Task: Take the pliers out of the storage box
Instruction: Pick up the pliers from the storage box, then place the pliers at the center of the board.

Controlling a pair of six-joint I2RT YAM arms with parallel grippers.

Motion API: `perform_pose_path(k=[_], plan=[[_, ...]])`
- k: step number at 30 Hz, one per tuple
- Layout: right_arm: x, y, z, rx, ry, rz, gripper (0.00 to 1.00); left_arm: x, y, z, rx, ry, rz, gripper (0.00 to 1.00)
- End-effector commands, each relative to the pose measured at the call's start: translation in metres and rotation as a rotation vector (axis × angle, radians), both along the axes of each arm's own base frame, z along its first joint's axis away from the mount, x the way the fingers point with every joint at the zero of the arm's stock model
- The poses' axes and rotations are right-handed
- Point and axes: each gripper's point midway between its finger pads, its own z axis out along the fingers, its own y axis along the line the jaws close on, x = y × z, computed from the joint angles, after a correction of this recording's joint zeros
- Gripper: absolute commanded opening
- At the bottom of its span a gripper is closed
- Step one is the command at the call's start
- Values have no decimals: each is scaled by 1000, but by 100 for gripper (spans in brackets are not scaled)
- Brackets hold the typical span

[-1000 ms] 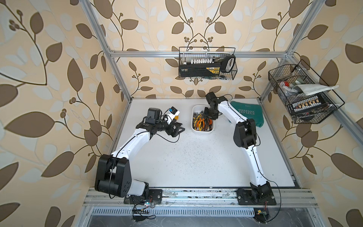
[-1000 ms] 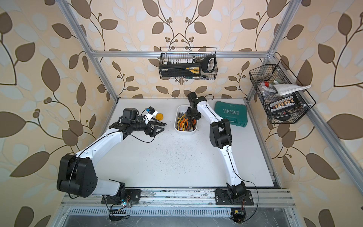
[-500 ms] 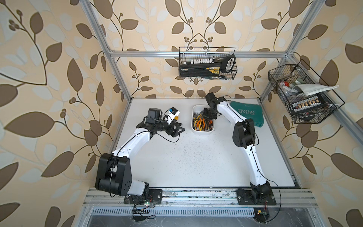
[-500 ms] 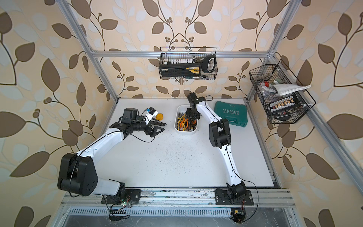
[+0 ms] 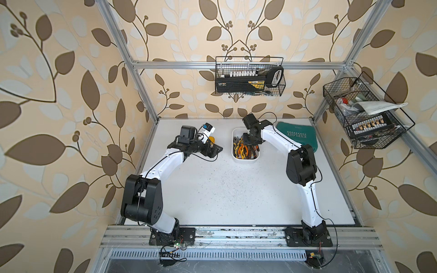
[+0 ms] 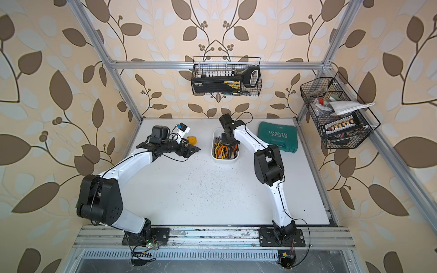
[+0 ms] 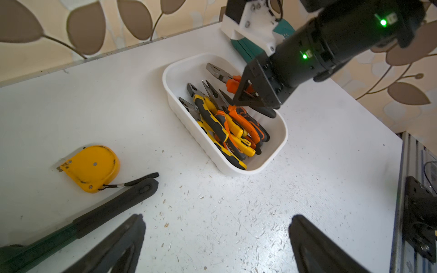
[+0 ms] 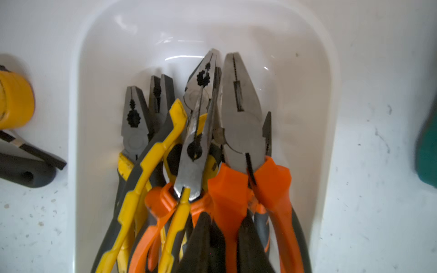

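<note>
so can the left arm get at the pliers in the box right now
Probably not cleanly. The left gripper is open and faces the storage box across bare table, but the right gripper is down in it, shut on an orange-handled pair, over the pliers.

Both top views were bright, evenly lit and diffuse. Shadows on white speckled desk (image 5: 236, 189) were faint, soft; its surface nearly washed out. Wide-angle bend bowed aluminium frame posts (image 5: 136, 78) near edges. Glare streaks sat on glossy white plastic storage box (image 8: 179, 42) wall. Grey-headed orange- and yellow-handled pliers (image 8: 238, 113) were sharp. Black left end effector (image 7: 216, 219) fingers (image 7: 123, 238) were blurred.
</note>
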Motion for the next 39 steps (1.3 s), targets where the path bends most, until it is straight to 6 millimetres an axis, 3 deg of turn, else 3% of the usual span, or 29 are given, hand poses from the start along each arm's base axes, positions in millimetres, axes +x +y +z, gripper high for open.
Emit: perform_pose_path(k=[1,8,14,15,21,29,39], plan=[[4,-1,38,-66,-133,35,0,14,7,21,-12,-44,60,99],[-30,-11,51,-126,-167,36,0,-9,-5,25,-1,-101,-102,99],[-63,-32,50,-124,-155,-3,0,-51,-25,24,30,-228,-368,99],[-68,-34,51,-119,-154,-7,0,-59,-27,35,29,-272,-388,99],[-105,-58,44,-103,-135,-63,0,-69,-46,41,5,-271,-410,99],[-154,-87,-6,-114,-42,-136,0,-91,-72,31,7,-257,-486,99],[-169,-89,-66,-110,72,-180,2,-102,-84,26,9,-243,-528,99]])
